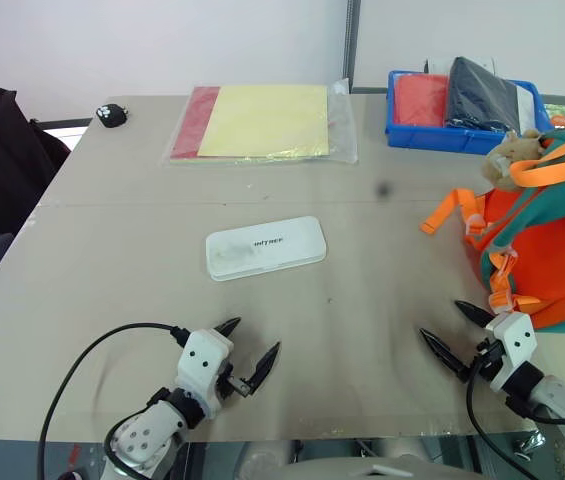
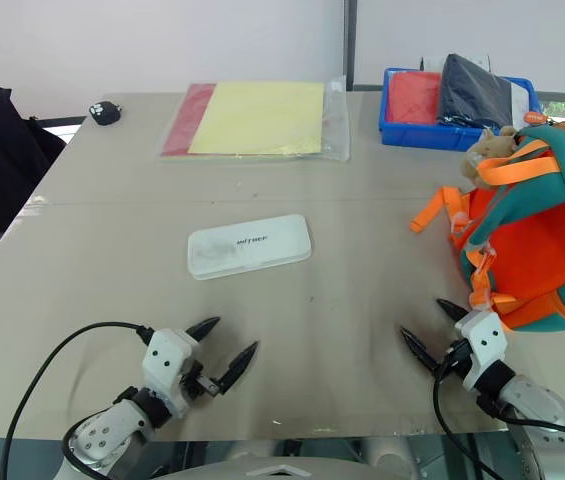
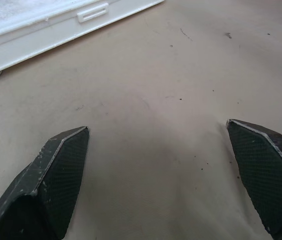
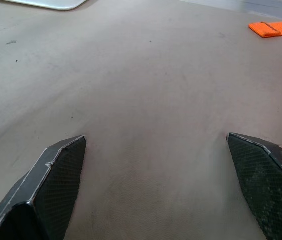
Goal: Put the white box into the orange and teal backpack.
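A: What does the white box (image 1: 265, 247) look like, and where is it?

B: It is a flat white case with rounded corners and a short line of dark lettering on its lid. It lies flat on the tan table (image 1: 362, 270), ahead of the left gripper (image 1: 253, 352) and apart from it. In the left wrist view its long side with a small clasp (image 3: 93, 12) sits beyond the spread fingertips (image 3: 66, 150).

A: Are the jaws holding anything?

B: No. The left gripper's jaws stand wide apart over bare table. The right gripper (image 1: 457, 332) is the same, wide open and holding nothing.

A: Containers, from left to right?

B: Beyond the box lies a clear sleeve (image 1: 262, 123) holding a red sheet and a yellow sheet. Further right, far ahead of the right gripper, a blue plastic bin (image 1: 417, 136) holds something red and a dark folded item. The orange and teal backpack (image 1: 542, 235) lies ahead of the right gripper and a little to its right, its opening edged in teal, with orange straps (image 1: 444, 215) trailing toward the table's middle and a beige plush toy (image 1: 510, 155) at its top. I cannot tell what is inside it.
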Motion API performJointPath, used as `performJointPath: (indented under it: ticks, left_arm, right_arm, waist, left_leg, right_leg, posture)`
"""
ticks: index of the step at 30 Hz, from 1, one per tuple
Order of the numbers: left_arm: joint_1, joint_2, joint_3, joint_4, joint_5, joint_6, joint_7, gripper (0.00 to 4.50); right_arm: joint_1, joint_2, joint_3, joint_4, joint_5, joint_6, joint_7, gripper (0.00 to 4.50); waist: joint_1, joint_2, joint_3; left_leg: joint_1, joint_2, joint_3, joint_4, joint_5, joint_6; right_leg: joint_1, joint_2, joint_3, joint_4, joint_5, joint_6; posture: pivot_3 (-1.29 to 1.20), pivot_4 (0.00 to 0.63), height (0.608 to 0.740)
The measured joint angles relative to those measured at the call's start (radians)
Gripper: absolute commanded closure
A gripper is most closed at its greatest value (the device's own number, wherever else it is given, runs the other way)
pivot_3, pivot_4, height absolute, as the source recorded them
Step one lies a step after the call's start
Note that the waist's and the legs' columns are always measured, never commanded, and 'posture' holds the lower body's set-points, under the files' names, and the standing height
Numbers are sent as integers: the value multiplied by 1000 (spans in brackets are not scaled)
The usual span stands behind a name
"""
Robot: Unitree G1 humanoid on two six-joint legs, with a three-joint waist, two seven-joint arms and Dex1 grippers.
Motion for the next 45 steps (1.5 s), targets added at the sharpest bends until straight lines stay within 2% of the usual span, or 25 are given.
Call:
performJointPath:
  ticks: [16,27,30,37,38,39,40,43,44,45]
  left_arm:
    - [5,-1,1,0,-29,0,-8,0]
    - [3,-2,1,0,-30,8,-8,0]
    - [2,-18,7,0,-60,21,-1,0]
    - [3,-24,28,0,-88,20,-5,0]
    - [5,-24,28,0,-88,18,-8,0]
    - [7,-24,27,0,-88,17,-11,0]
    - [8,-24,26,0,-88,16,-13,491]
    - [13,-28,26,0,-100,16,-19,1779]
    - [16,-27,27,0,-109,20,-21,1173]
    - [18,-26,26,0,-116,22,-24,1075]
  right_arm:
    - [-26,3,1,15,-2,-3,17,71]
    - [-22,15,6,15,-2,-1,15,71]
    - [-22,20,6,15,0,0,15,878]
    - [-22,26,6,15,5,0,17,4182]
    - [-23,26,7,15,3,1,17,4456]
    - [-25,26,9,15,0,0,16,4456]
    - [-27,26,10,15,-4,1,12,4500]
    - [-25,26,9,6,32,26,23,3569]
    - [-24,26,9,6,40,26,27,3219]
    - [-24,26,9,6,42,26,29,2576]
  waist:
    - [-1,0,0]
    - [-1,-1,0]
    - [-1,-1,0]
    - [-1,-1,0]
    - [-1,-1,0]
    - [-1,-1,0]
    - [-1,-1,0]
    - [-1,-1,1]
    - [-1,-1,1]
    - [-1,-1,1]
  left_leg:
    - [0,0,0,5,0,0]
    - [1,0,1,16,0,1]
    - [2,0,1,16,0,1]
    - [2,0,1,16,0,1]
    - [2,0,1,16,0,1]
    - [2,0,1,16,0,1]
    - [2,0,1,16,0,1]
    - [2,0,1,16,0,1]
    - [2,0,1,16,0,1]
    - [2,0,1,16,0,1]
  right_leg:
    - [1,1,0,5,0,0]
    - [1,1,1,16,0,0]
    - [1,1,2,18,0,0]
    - [1,2,2,17,0,0]
    - [1,2,2,17,0,0]
    - [1,2,2,18,0,0]
    - [1,2,2,18,0,0]
    - [1,2,2,18,0,0]
    - [1,2,2,18,0,0]
    - [1,2,2,18,0,0]
  posture:
    - [0,150,740]
    - [0,150,740]
    - [0,150,740]
    - [0,150,740]
    - [0,150,740]
    - [0,150,740]
    - [0,150,740]
    - [0,150,740]
    - [0,150,740]
    - [0,150,740]
